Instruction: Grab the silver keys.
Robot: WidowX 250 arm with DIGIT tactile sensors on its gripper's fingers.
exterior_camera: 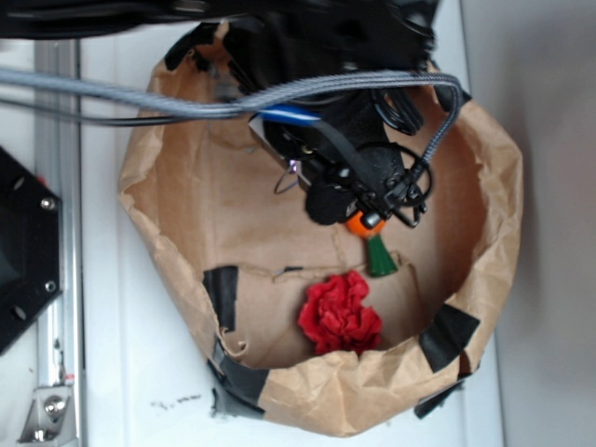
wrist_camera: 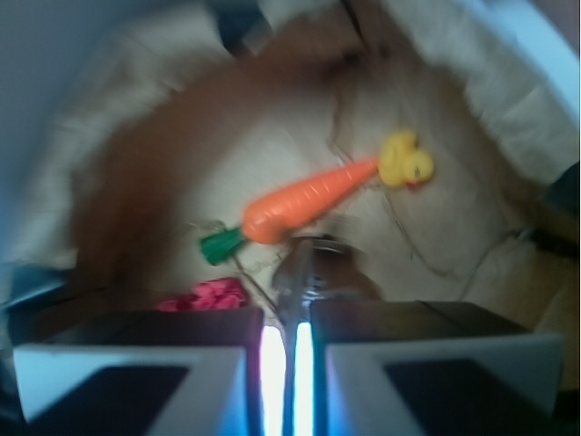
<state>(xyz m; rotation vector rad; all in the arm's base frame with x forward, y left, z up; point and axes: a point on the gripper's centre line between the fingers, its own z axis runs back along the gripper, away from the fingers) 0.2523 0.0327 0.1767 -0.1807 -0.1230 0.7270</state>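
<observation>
While you look down through the wrist view, you see the pincer (wrist_camera: pixel 286 313) nearly closed, its two pale fingers (wrist_camera: pixel 136 363) almost meeting at the bottom of the frame with only a thin bright slit between them. Pinched in that slit are the silver keys (wrist_camera: pixel 313 268), a blurred shiny bunch that sticks out just ahead of the fingertips, so the pincer has hold of them. Just beyond the keys lies the orange carrot (wrist_camera: pixel 304 202), slanting up to the right, its green top (wrist_camera: pixel 221 245) at the lower left end and its tip touching or all but touching the yellow rubber duck (wrist_camera: pixel 406 162). Down to the left of the keys you can make out a red crumpled cloth (wrist_camera: pixel 204 296). All of this sits inside the brown paper bag (wrist_camera: pixel 472 100), whose rolled rim rings the scene. From the exterior view, the black arm (exterior_camera: pixel 358 172) reaches down into the paper bag (exterior_camera: pixel 484 214) and hides the keys; a thin wire ring (exterior_camera: pixel 284 182) shows at its left edge. You see only the carrot's orange end (exterior_camera: pixel 363 224) and green top (exterior_camera: pixel 380 256) below the arm, with the red cloth (exterior_camera: pixel 340 312) near the bag's lower wall. The bag stands on the white desk (exterior_camera: pixel 121 354).
</observation>
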